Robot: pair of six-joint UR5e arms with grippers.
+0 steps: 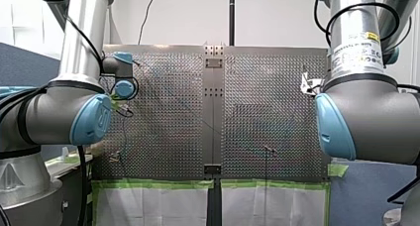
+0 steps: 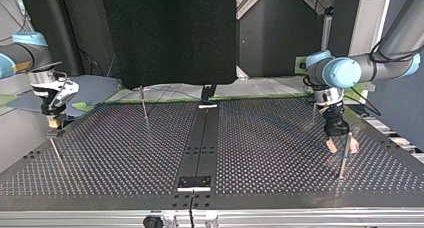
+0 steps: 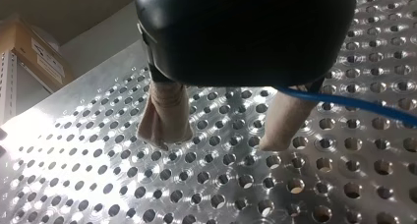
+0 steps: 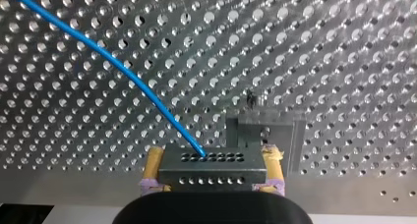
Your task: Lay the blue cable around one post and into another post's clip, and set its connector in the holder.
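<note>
Your right gripper (image 4: 214, 156) pinches the connector (image 4: 212, 171) by the table's (image 2: 125, 153) edge at the top view's left, holder (image 4: 265, 135) just ahead, connector not seated yet. The blue cable (image 4: 123, 69) runs past your left gripper (image 3: 223, 135), spread near a post (image 2: 343, 163); routing looks undone.

The holder (image 4: 281, 140) lies just beyond the connector (image 4: 211, 167) (cable (image 4: 123, 71) attached).

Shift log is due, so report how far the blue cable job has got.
Done: nothing clearly; whether the blue cable rounds the post by my left gripper cannot be told. In hand: my right gripper clamps the connector, just short of the holder; my left gripper is open, the cable beside one finger. Left: seat the connector, clip the cable.
</note>
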